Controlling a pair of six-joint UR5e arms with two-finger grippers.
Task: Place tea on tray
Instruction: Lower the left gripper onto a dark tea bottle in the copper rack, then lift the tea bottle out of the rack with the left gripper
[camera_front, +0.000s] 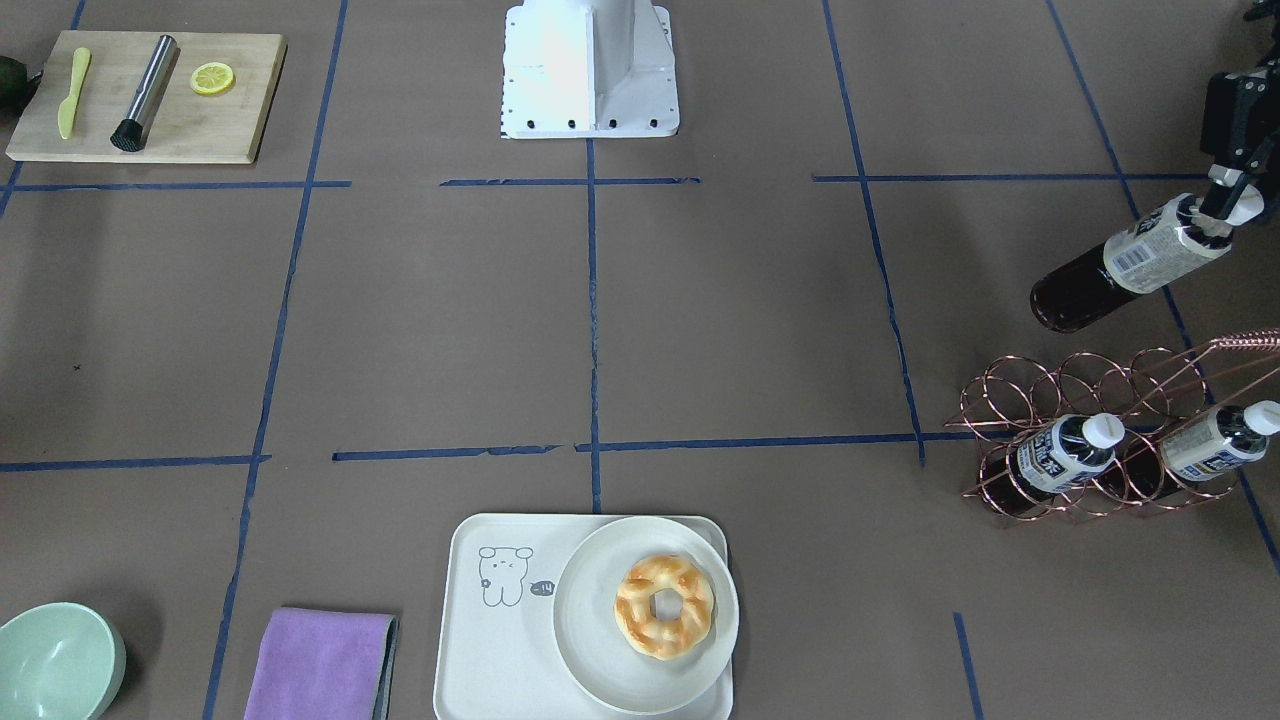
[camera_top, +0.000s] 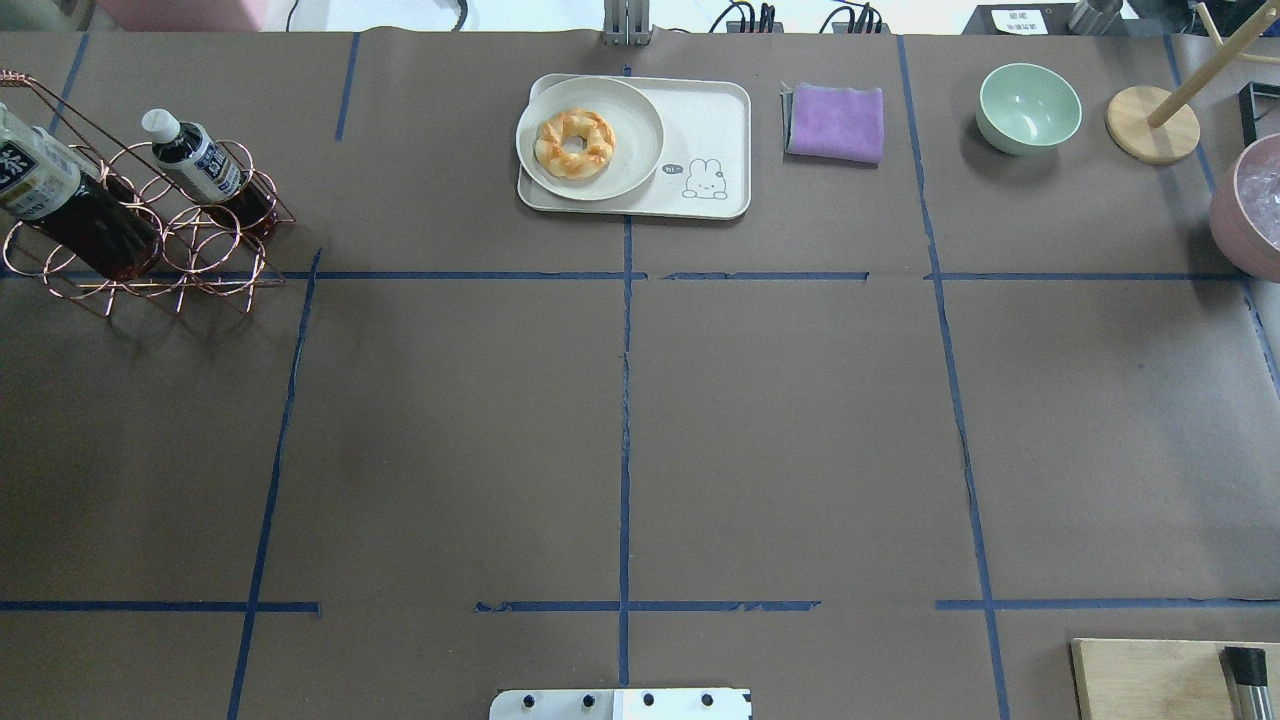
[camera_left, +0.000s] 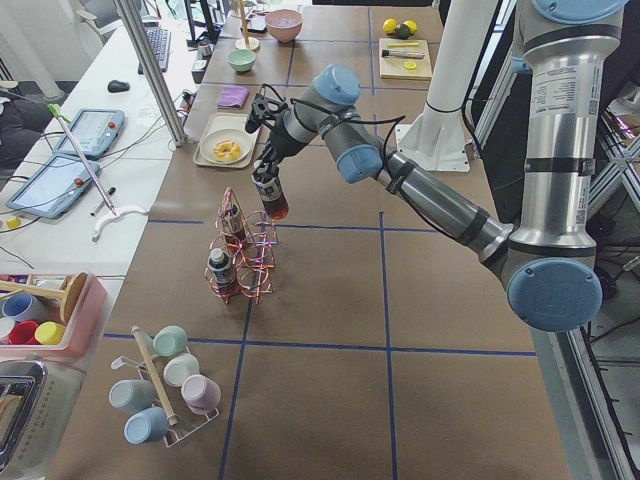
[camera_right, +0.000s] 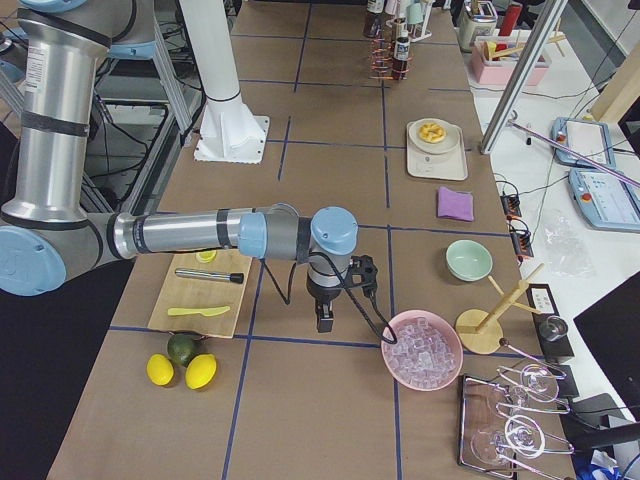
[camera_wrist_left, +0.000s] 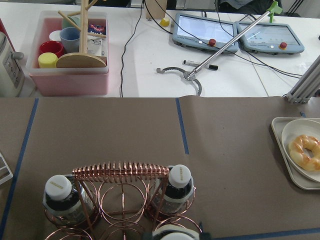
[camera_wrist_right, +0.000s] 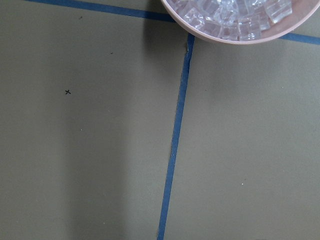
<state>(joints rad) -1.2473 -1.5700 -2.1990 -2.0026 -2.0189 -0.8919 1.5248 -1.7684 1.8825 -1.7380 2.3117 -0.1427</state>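
My left gripper (camera_front: 1222, 203) is shut on the neck of a tea bottle (camera_front: 1120, 265) and holds it tilted in the air above the copper wire rack (camera_front: 1090, 430). The bottle also shows in the exterior left view (camera_left: 272, 196) and at the overhead view's left edge (camera_top: 60, 200). Two more tea bottles (camera_front: 1065, 455) (camera_front: 1215, 445) stand in the rack. The cream tray (camera_front: 500, 640) with a cartoon animal sits at the table's far side (camera_top: 715, 130). My right gripper (camera_right: 325, 322) hangs low over the table by the pink bowl. I cannot tell whether it is open or shut.
A white plate (camera_front: 600, 650) with a ring-shaped bread (camera_front: 665, 605) takes up half the tray. A purple cloth (camera_top: 835, 122) and a green bowl (camera_top: 1028, 108) lie beside the tray. A pink bowl of ice (camera_right: 422, 350) and a wooden cutting board (camera_front: 150, 95) are on the right arm's side.
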